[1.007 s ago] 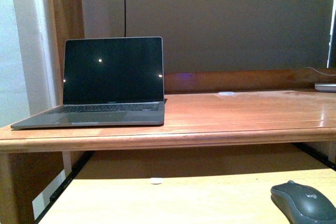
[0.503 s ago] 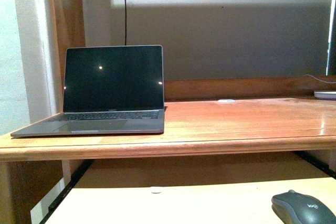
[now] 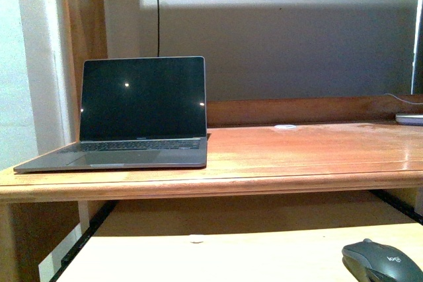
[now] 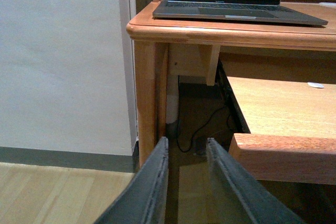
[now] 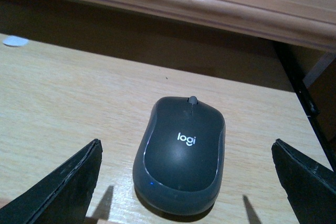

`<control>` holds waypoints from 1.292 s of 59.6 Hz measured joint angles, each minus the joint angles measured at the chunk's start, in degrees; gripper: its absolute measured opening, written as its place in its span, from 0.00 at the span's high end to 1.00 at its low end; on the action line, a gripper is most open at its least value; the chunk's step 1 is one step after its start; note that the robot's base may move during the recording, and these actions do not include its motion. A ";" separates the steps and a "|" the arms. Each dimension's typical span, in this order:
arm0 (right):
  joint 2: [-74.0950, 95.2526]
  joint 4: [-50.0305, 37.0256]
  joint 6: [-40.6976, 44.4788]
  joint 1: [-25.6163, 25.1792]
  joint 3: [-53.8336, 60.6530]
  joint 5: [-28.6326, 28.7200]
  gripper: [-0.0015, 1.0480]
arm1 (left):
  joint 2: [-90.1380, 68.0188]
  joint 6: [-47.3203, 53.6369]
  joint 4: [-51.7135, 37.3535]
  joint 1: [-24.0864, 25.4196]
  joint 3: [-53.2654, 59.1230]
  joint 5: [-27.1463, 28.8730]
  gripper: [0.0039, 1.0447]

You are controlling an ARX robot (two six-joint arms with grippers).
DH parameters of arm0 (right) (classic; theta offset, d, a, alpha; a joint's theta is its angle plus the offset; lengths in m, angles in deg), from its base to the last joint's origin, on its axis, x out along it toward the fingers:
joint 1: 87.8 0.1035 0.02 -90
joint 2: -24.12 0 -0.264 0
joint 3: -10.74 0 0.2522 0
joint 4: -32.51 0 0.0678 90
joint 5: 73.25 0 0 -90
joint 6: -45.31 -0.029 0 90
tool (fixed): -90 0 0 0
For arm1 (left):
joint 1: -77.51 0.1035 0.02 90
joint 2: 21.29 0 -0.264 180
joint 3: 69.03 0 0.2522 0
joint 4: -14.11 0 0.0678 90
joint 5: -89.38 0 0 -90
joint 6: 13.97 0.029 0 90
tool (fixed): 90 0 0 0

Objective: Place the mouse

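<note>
The mouse [image 3: 382,261] is a dark grey oval with a "logi" mark. It lies on the light wood pull-out shelf [image 3: 231,259] under the desk, at the front view's lower right. In the right wrist view the mouse [image 5: 181,153] lies flat between my right gripper's [image 5: 185,148] wide-open fingers, which do not touch it. My left gripper [image 4: 186,141] is partly open and empty, low beside the desk's left leg [image 4: 147,93], above the floor. Neither gripper shows in the front view.
An open grey laptop [image 3: 142,104] with a dark screen stands on the brown desk top [image 3: 310,153] at the left. A small white disc [image 3: 285,127] lies at the desk's back. Another white disc [image 5: 14,41] lies on the shelf. The desk edge [image 5: 210,9] is behind the mouse.
Since a second ago the front view has shifted, so the laptop, desk and mouse sit lower in the frame. Nothing has changed in the last half second.
</note>
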 joint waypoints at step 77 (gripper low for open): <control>10.34 40.26 -0.52 -3.63 -25.24 3.89 0.43 | 0.00 0.07 0.00 0.00 0.00 0.02 0.07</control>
